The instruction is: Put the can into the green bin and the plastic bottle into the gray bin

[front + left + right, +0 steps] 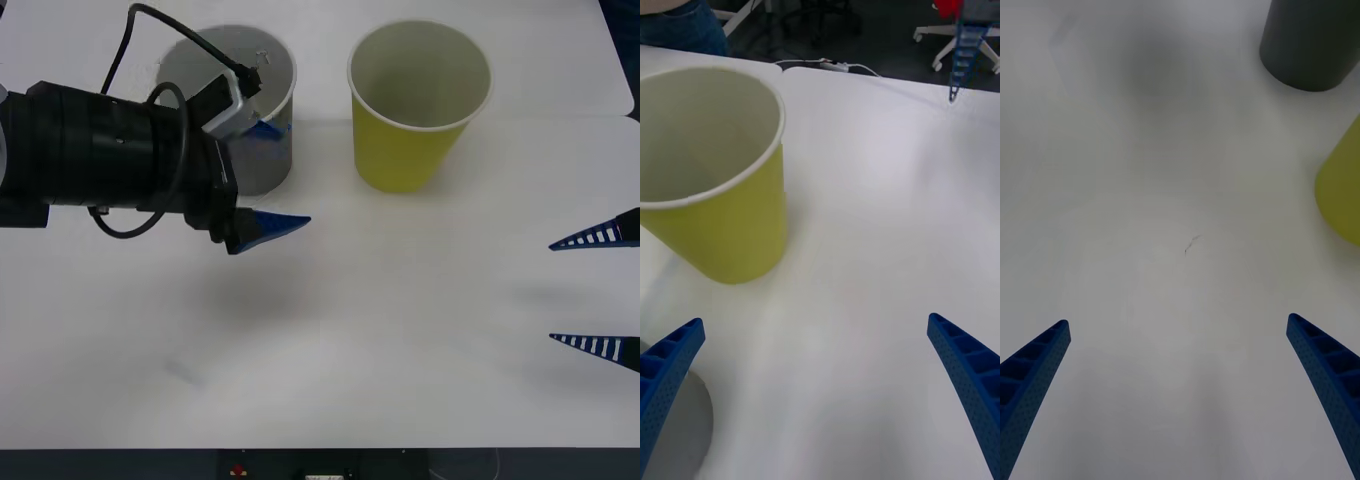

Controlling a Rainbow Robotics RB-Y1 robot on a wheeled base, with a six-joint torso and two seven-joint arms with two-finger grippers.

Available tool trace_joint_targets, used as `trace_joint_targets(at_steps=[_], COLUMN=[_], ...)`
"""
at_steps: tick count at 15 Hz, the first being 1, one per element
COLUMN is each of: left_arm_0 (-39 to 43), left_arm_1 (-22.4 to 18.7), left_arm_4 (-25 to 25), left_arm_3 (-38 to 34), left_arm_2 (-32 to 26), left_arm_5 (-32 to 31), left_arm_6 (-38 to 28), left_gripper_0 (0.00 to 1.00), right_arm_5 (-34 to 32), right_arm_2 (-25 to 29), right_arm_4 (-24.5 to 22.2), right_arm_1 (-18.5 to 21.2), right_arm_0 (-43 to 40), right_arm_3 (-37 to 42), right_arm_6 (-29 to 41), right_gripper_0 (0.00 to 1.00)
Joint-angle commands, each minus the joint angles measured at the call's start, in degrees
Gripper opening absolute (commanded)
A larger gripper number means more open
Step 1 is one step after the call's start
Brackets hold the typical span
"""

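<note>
Near the table's (330,340) far edge stand two upright paper cups, close together but apart: the gray bin (262,150) with a white rolled rim toward the left, and the green bin (410,105), yellow-green, pale-rimmed and tapering downward, just to its right. The left gripper (268,180) hangs at the gray bin's near side, fingers spread wide with nothing between them. The right gripper (595,290) sits by the table's right edge, well apart from both cups, likewise spread and empty. A broad stretch of bare white tabletop lies between the cups and the near edge.
</note>
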State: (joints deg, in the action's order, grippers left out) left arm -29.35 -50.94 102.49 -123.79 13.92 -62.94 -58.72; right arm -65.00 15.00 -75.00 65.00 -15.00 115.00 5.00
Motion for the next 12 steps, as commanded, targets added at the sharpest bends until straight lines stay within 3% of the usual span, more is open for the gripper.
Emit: trace_joint_targets(at_steps=[1, 7, 12], left_arm_0=[7.4, 20.9, 27.0], left_arm_1=[-3.3, -7.4, -6.7], left_arm_4=[-0.4, -5.7, -6.7], left_arm_3=[-5.1, -7.1, -6.8], left_arm_2=[-3.6, -11.4, -18.6], left_arm_5=[-0.1, -0.2, -6.7], left_arm_6=[4.1, 17.8, 21.1], left_gripper_0=[1.0, 1.0, 1.0], right_arm_5=[0.0, 0.0, 0.0], right_arm_2=[0.0, 0.0, 0.0], right_arm_4=[0.0, 0.0, 0.0], right_arm_1=[0.0, 0.0, 0.0], right_arm_0=[0.0, 0.0, 0.0], right_arm_3=[0.0, 0.0, 0.0], right_arm_6=[0.0, 0.0, 0.0], right_gripper_0=[1.0, 1.0, 1.0])
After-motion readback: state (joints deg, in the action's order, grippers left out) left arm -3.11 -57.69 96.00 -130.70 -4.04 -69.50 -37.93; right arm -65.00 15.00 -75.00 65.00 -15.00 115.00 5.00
